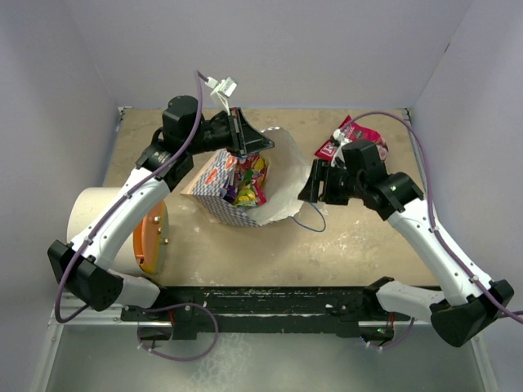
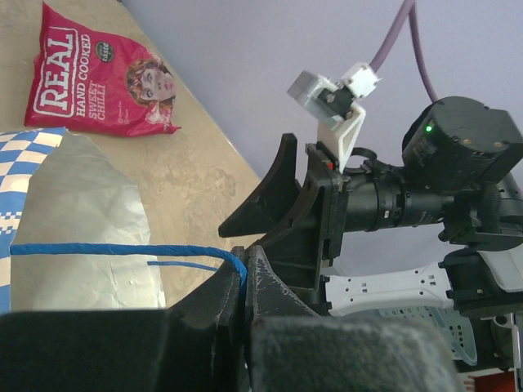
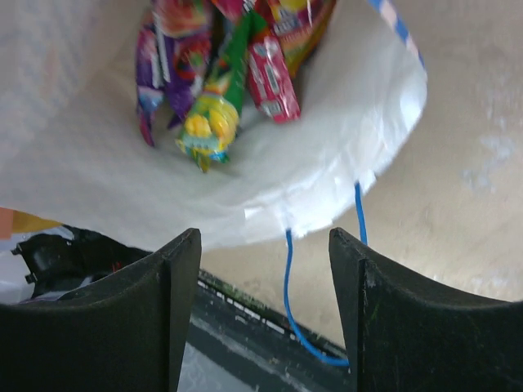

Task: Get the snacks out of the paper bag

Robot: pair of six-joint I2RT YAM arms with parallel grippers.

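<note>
Right gripper wide, empty; colourful glossy snack packets straight ahead inside white paper bag; left gripper clamps blue cord handle.

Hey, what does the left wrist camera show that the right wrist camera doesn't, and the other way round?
Only the left wrist view: a red REAL packet lying flat on the table, and the left gripper shut on a blue cord handle. Only the right wrist view: the snacks inside the paper bag, purple, green-yellow and red among them, plus the open right gripper and a loose handle hanging from the rim. Both show the bag's white paper and the tan table.
</note>
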